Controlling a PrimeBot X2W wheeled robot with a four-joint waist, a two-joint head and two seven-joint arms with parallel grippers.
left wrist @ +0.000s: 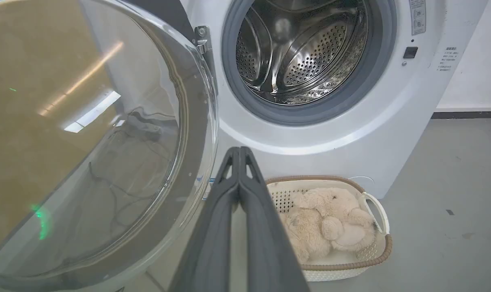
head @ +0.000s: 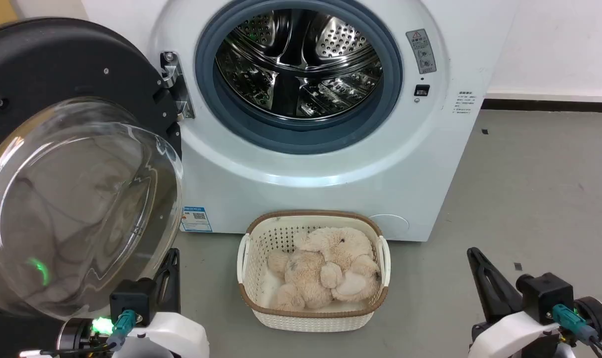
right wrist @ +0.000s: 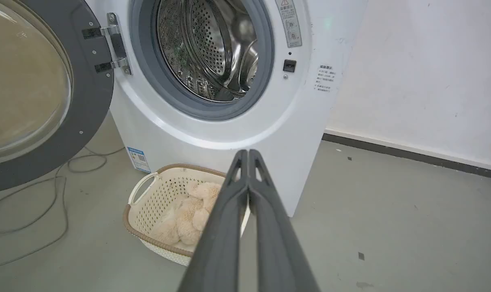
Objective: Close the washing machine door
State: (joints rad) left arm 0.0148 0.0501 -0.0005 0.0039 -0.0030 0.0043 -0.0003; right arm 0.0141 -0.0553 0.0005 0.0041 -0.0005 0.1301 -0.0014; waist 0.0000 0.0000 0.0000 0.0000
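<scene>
The white washing machine (head: 330,164) stands ahead with its round opening bare, showing the grey gasket and the steel drum (head: 301,59). Its door (head: 77,199) hangs swung wide open on the left, black rim and bulging clear glass facing me, hinge (head: 174,84) at its right edge. My left gripper (head: 170,258) is shut, low at the left, close beside the glass bowl's lower right edge (left wrist: 200,162); whether they touch is unclear. My right gripper (head: 474,256) is shut at the lower right, over bare floor. Both grippers (left wrist: 239,152) (right wrist: 247,154) hold nothing.
A cream basket (head: 313,271) with a beige plush toy (head: 325,268) sits on the floor right before the machine. Grey cables (right wrist: 46,202) lie on the floor under the open door. A white wall (head: 554,44) runs at the right, with grey floor (head: 529,189) in front.
</scene>
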